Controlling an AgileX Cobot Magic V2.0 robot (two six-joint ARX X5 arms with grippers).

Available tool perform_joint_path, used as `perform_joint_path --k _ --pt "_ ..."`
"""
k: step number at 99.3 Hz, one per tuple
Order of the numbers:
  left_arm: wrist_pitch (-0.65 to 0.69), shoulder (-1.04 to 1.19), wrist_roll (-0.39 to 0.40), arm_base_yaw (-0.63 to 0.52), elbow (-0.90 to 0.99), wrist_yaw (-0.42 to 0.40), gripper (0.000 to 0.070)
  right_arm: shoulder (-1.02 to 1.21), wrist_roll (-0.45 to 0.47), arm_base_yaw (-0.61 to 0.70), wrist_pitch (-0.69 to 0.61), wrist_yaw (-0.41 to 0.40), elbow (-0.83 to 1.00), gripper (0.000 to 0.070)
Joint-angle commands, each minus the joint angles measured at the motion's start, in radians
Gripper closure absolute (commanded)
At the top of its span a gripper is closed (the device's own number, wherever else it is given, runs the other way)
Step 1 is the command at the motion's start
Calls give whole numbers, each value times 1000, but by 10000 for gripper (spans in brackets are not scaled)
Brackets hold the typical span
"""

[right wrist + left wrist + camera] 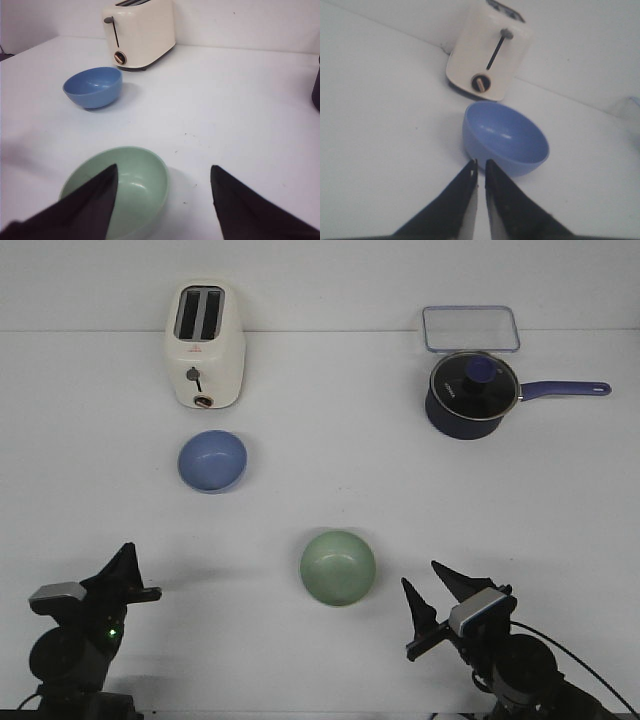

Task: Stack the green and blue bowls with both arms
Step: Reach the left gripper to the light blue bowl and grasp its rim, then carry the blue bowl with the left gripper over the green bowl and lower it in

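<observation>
Right wrist view shows my right gripper (162, 200) with its fingers spread wide, holding nothing, and the green bowl (120, 187) just past the tips, overlapped by one finger. In the front view that gripper (440, 602) sits low at the near edge of the table (320, 500), a little to the right of the green bowl (338, 567) and not touching it. My left gripper (480, 167) has its fingers pressed almost together with only a thin slit between them and nothing in it; from the front it (128, 570) is moving at the near left corner.

Farther out, the blue bowl (212, 461) stands upright and open, well apart from the green one, with the toaster (204, 343) just behind it. Beyond my right side are the saucepan (472, 393) and a clear lid or tray (470, 328) at the back.

I judge that nothing is gripped yet, so the step in hand is reaching for a bowl. To do it well I would bring one finger inside the green rim and the other outside, pinching the near wall rather than trying to span the whole bowl. The left fingers must part before they reach the blue bowl (506, 137). Both bowls look light and smooth, so a nudge could slide them; I should descend straight and close gently.
</observation>
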Motion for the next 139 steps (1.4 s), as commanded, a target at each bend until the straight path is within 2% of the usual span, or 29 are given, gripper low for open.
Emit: perform_joint_path --k 1,5,12,17,28,45,67,68,74,87,92,98,111,139 --pt "-75 137 48 0 149 3 660 7 1 10 12 3 1 314" --pt "-135 231 90 0 233 8 563 7 1 10 12 3 1 314" --pt "-227 400 140 0 374 15 318 8 1 10 13 3 1 314" --pt "-279 516 170 0 463 18 232 10 1 10 13 3 1 314" --pt "-320 747 209 0 614 26 237 10 1 10 13 3 1 314" --pt "-312 1055 209 0 788 83 237 10 1 10 13 3 1 314" --pt "-291 1385 209 0 949 84 237 10 1 10 13 3 1 314" --pt "-262 1489 209 0 990 84 237 10 1 10 13 3 1 314" --pt "-254 1531 208 0 1005 84 237 10 1 10 13 4 1 314" --pt "-219 1595 209 0 1014 84 256 10 0 10 13 7 1 314" --pt "-210 1608 209 0 1014 84 302 10 0 10 13 7 1 314" --pt "-207 1615 209 0 1014 82 404 10 0 10 13 7 1 314" --pt "-208 1616 217 0 1014 79 693 10 0 10 13 7 1 314" --pt "-217 1585 225 0 1015 80 689 10 0 10 17 7 1 314"
